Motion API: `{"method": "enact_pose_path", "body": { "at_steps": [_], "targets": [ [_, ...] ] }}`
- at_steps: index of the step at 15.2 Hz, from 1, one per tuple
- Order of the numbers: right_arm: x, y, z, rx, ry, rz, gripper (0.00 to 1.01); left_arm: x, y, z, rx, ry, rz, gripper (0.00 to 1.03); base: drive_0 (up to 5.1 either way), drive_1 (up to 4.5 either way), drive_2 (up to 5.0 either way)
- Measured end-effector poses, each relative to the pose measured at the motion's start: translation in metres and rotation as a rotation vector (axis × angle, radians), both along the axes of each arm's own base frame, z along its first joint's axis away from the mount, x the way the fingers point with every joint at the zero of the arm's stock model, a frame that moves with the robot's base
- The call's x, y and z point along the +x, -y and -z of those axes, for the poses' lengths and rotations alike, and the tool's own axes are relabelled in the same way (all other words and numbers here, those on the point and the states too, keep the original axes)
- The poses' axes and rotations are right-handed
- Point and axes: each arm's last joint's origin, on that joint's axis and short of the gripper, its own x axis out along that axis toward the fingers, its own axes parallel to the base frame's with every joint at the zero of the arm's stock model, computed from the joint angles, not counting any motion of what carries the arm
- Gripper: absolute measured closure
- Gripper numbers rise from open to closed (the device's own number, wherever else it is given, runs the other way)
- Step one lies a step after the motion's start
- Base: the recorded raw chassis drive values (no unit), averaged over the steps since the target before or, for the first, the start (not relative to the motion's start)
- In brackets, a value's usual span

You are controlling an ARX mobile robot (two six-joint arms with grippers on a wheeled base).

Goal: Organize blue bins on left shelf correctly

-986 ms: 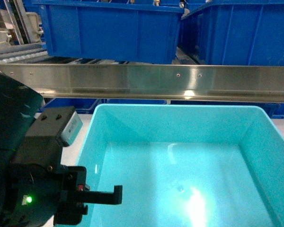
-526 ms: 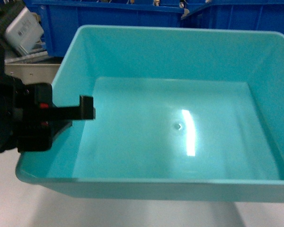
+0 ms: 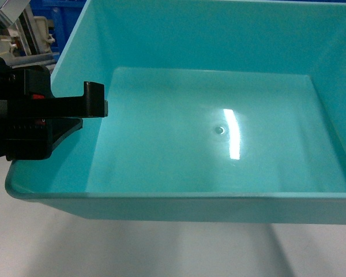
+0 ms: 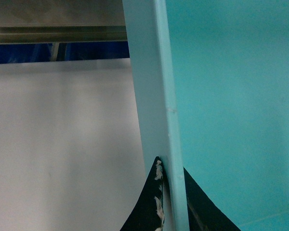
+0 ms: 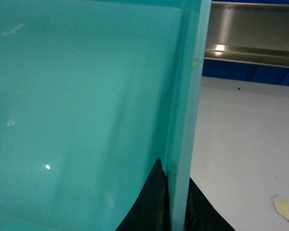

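An empty turquoise blue bin [image 3: 179, 205] fills most of the head view, held up off the pale table. My left gripper [image 3: 81, 112] is shut on its left rim, one black finger [image 3: 95, 99] inside the wall. The left wrist view shows that rim [image 4: 156, 96] pinched between the jaws of the left gripper [image 4: 171, 168]. My right gripper [image 5: 175, 172] is shut on the bin's right rim [image 5: 190, 96]; it is outside the head view. A steel rail of the left shelf [image 4: 58, 33] [image 5: 253, 43] runs behind the bin.
The pale grey tabletop [image 3: 132, 248] [image 4: 62, 144] [image 5: 241, 144] lies under the bin. Dark royal-blue bins [image 4: 86, 50] [image 5: 250, 72] sit below the steel rail. A small pale scrap [image 5: 282, 208] lies on the table at the right.
The turquoise bin has risen in the head view and now hides the steel rail and the dark blue bins behind it. My left gripper has gone up with it, still on the rim.
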Motion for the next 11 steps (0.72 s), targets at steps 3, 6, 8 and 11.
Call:
{"method": "enact_pose_path", "body": {
  "at_steps": [3,6,8,11],
  "targets": [
    [0.0001,0.0,-0.0002,0.0,0.001,-0.001,0.99,0.0,0.0,0.0,0.001,0.0,-0.001,1.01,-4.5,0.61,4.0],
    [0.0,-0.0001,-0.0001,0.0,0.0,-0.001,0.99,-0.0001,-0.0001,0.0,0.001,0.0,-0.001,1.01,-4.3,0.03,4.3],
    [0.0,-0.0001,0.0003,0.0,-0.003,-0.001,0.99,-0.0003,-0.0002,0.0004,0.003,-0.005,-0.001,1.01,-4.5,0.35,4.1],
    [0.0001,0.0,0.0,0.0,-0.001,0.0,0.99,-0.0001,-0.0001,0.0001,0.002,-0.001,-0.002,1.01,-4.9,0.88,3.5]
  ]
}}
